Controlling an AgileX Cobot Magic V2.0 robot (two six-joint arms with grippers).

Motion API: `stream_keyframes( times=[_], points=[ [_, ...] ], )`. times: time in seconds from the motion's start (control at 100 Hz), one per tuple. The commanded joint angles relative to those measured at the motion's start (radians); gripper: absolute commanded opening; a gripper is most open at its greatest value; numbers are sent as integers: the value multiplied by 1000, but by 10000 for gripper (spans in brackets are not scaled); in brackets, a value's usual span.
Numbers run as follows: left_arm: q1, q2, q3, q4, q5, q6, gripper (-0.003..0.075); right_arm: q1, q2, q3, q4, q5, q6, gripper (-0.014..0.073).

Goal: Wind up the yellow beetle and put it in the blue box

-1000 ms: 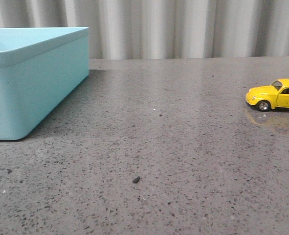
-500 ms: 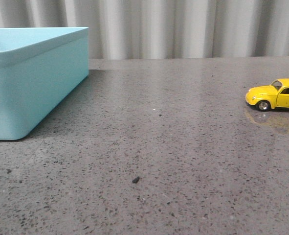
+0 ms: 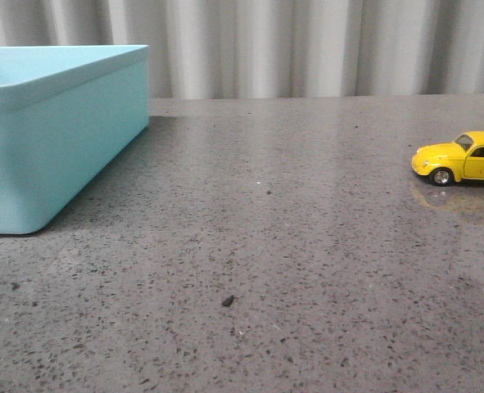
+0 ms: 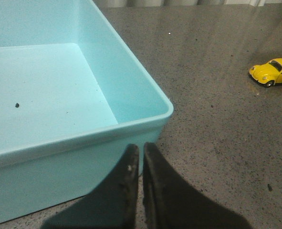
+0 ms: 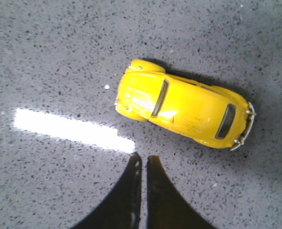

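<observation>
The yellow beetle [image 3: 463, 158] stands on its wheels on the grey table at the far right, partly cut by the frame edge. It also shows in the left wrist view [image 4: 272, 71] and from above in the right wrist view [image 5: 183, 105]. The blue box [image 3: 53, 131] stands at the far left; its inside is empty in the left wrist view [image 4: 145, 90]. My left gripper [image 4: 141, 149] is shut and empty, just outside the box's near corner. My right gripper [image 5: 142, 160] is shut and empty, above the table beside the beetle. Only the edge of my right gripper shows in the front view, at the top right.
The speckled grey table [image 3: 291, 246] stretches between box and beetle. A small dark crumb [image 3: 228, 301] lies near the middle front. A corrugated grey wall [image 3: 307, 41] runs behind the table. A bright light reflection [image 5: 74, 130] lies on the table by the beetle.
A faint shadow has appeared on the table at the lower right, and a dark shape at the top right corner. Beetle and box have not moved.
</observation>
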Motion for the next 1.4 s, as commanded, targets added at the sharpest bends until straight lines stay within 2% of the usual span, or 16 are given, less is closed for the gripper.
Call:
stream_keyframes(
  times=[0.0,0.13,0.82,1.39],
  points=[
    [-9,9,-37,-9,-74,-2,-21,6,-12,-35,-29,-18,6,-57],
    [-9,11,-37,-9,-78,-2,-21,6,5,-35,-81,-43,38,-57],
    [-9,18,-33,-9,-103,-2,-21,6,95,-35,-80,-140,40,-57],
    [-9,18,-33,-9,-103,-2,-21,6,161,-33,-80,-122,40,-57]
  ],
)
